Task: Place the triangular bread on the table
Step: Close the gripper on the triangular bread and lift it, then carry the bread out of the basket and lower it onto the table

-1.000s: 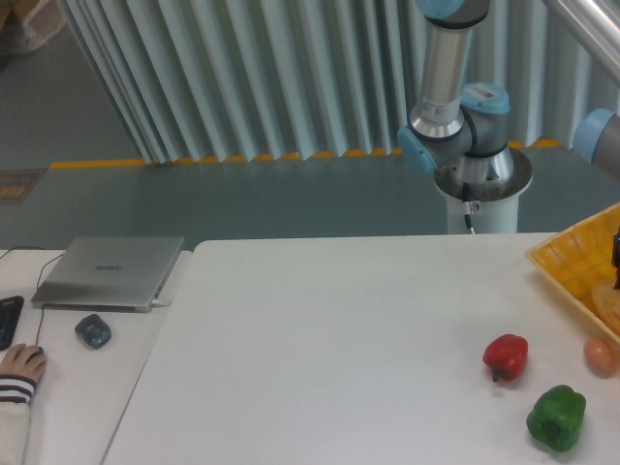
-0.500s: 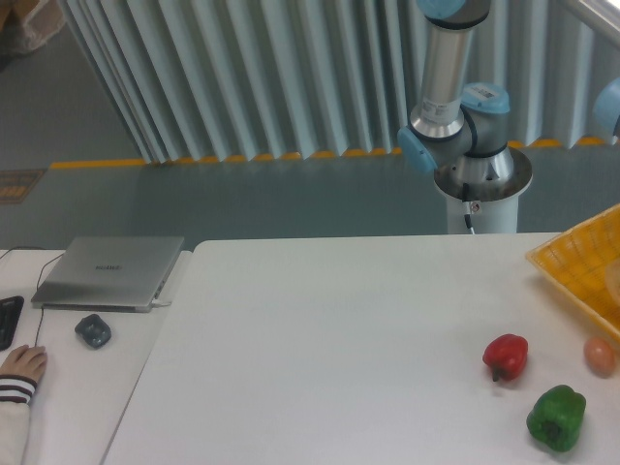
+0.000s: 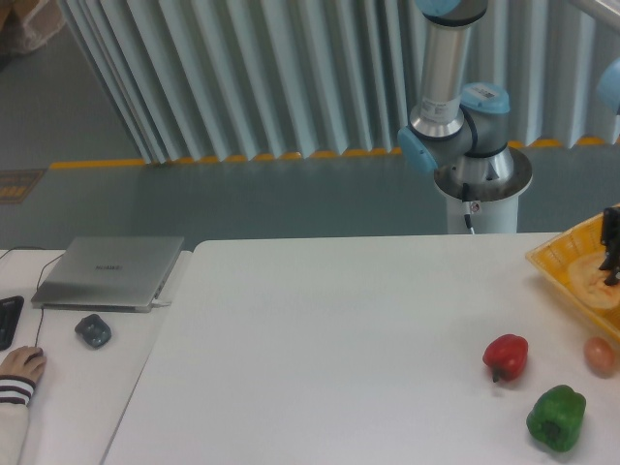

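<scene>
**Gripper at the frame's right edge, over the basket**

The gripper (image 3: 611, 247) is seen only as a dark sliver (mostly cut off), so its jaw state cannot be told. The bread (image 3: 593, 283) is seen beneath it, over the basket (image 3: 562, 263), not on the table (image 3: 329, 349). A red pepper (image 3: 506, 356) lies nearby.

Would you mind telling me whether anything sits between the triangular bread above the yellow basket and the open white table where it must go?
Only the basket's rim lies between. The triangular bread hangs above it from the pincer. The red pepper, egg and green pepper occupy the near-right table; the rest looks free.
</scene>
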You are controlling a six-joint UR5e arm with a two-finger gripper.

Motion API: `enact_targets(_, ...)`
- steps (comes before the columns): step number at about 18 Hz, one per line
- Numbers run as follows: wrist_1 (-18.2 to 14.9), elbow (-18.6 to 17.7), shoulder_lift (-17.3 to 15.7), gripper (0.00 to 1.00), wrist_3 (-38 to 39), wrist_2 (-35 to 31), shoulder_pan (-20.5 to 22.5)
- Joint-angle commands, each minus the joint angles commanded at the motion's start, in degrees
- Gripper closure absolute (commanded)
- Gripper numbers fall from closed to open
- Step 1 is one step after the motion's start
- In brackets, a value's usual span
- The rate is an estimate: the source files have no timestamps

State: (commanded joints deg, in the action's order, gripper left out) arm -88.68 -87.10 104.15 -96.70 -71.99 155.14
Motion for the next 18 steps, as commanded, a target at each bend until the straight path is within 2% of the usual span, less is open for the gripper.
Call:
enact_targets(2,0.26,0.17,0.00,0.79,6.57,0.62,-2.19)
enact_targets(3,1.92,0.44,0.09,0.79,11.39,0.44,-4.03)
enact_targets(5,3.86,-0.26,0.17,0.79,15.64,-0.08,-7.20)
enact_targets(10,5.27,-2.63,0.88,0.78,22.15,-0.35,-13.09)
enact_targets(13,10.54,-3.52,2.37,0.78,26.63,-7.87,-18.54)
enact_targets(15,11.25,-3.78,3.51,0.77,30.32,-11.67,-21.18)
enact_targets(18,11.43,-5.36,3.25,0.77,30.25,-11.60,-22.68)
